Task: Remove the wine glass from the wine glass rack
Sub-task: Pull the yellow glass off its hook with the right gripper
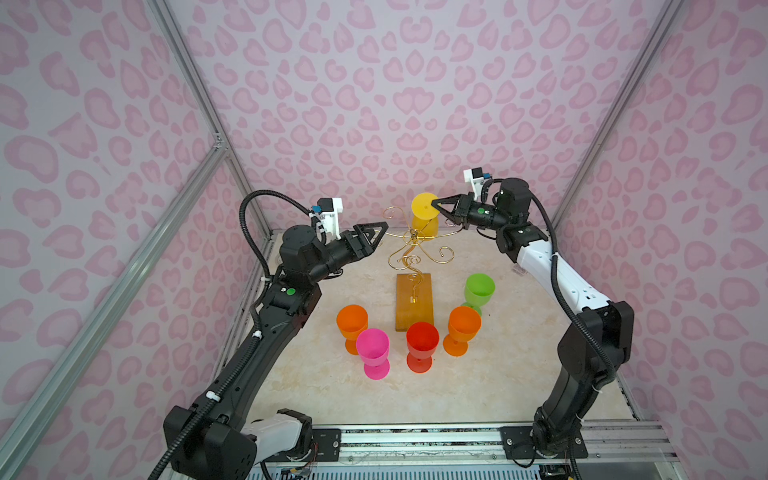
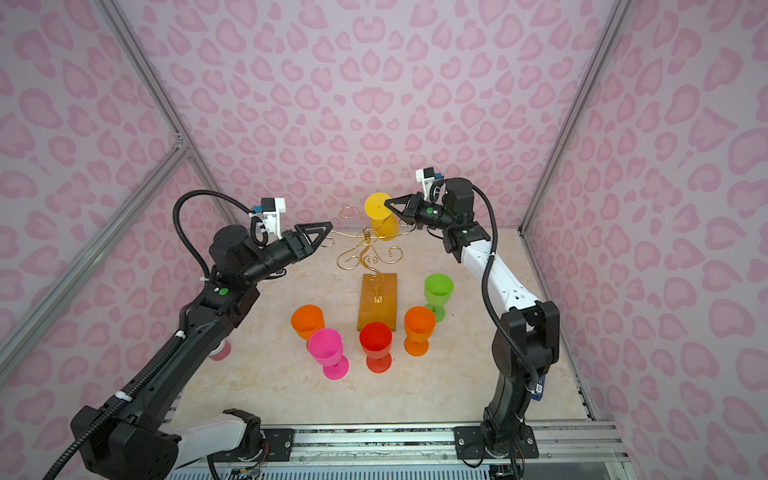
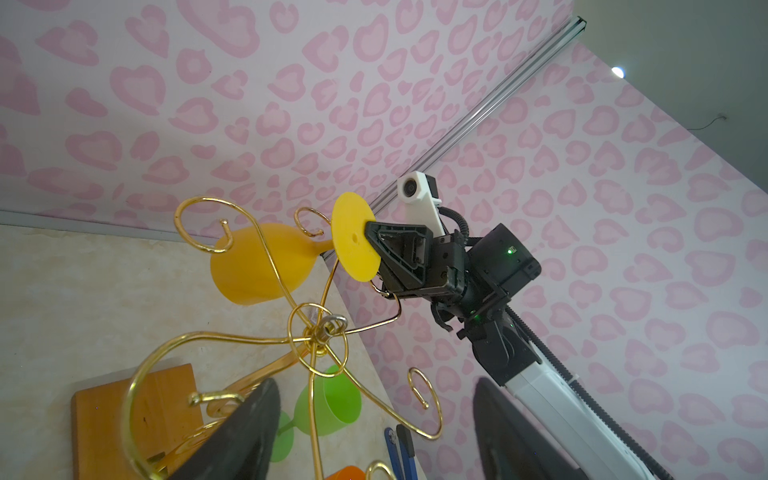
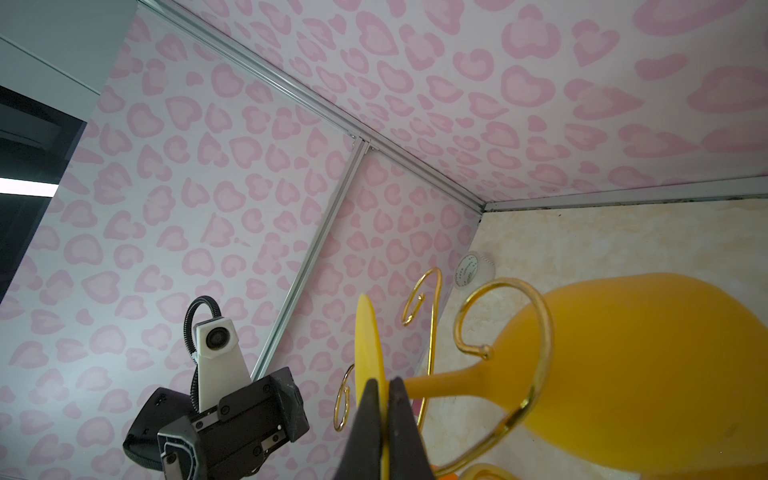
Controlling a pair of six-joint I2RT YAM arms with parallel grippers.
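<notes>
- While the wine glass (image 1: 425, 224) hung inverted on the wine glass rack (image 1: 414, 305), the right gripper (image 4: 383, 386) pinched its foot (at the rim).
- The left gripper (image 1: 381, 229) stood open, just beside the rack.

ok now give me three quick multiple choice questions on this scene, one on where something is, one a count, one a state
1. Where is the yellow wine glass?
A) down on the table
B) up on the wine glass rack, bowl down
C) lying on the rack's wooden base

2. How many glasses stand on the table?
A) three
B) seven
C) five

3. The right gripper is
A) shut on the yellow wine glass
B) open above it
C) shut on a rack arm

Answers:
1 B: its stem sits among the gold arms, with the bowl hanging below.
2 C: a pink glass, a red glass, a green glass, an orange glass and a second orange glass.
3 A: the right wrist view shows it pinching the round foot.
</notes>
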